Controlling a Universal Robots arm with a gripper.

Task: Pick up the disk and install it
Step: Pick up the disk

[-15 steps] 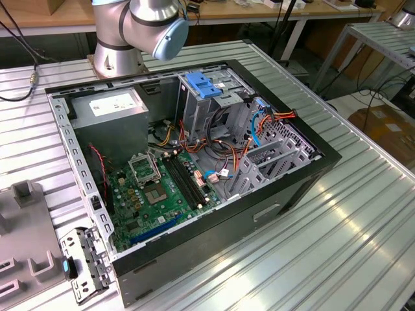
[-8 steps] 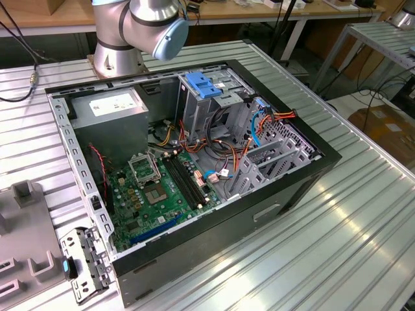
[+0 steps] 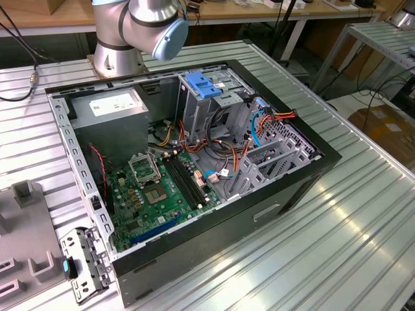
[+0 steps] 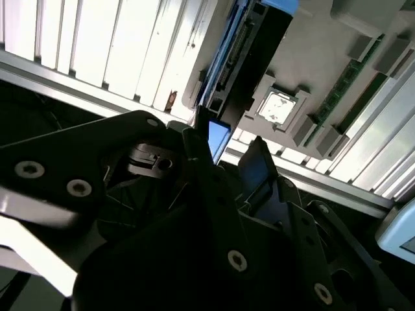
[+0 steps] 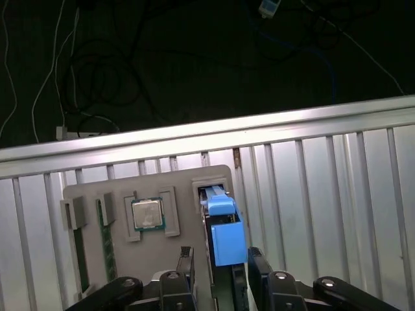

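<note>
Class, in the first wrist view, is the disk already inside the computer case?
No; the disk stands in the grey fixture plate, beside a processor chip.

Case (image 3: 324,155) top's open, but cables (image 3: 256,126) crowd the cage (image 3: 272,155) around 2 o'clock in the exterior view; roomy table (image 3: 337,246) at 4. Tray (image 5: 155,259) slot hugs the disk (image 5: 227,236).

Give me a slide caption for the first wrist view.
Open end effector aligned with the blue-railed dark metal hard drive standing on edge in a grey fixture tray on the slatted aluminium table.
</note>
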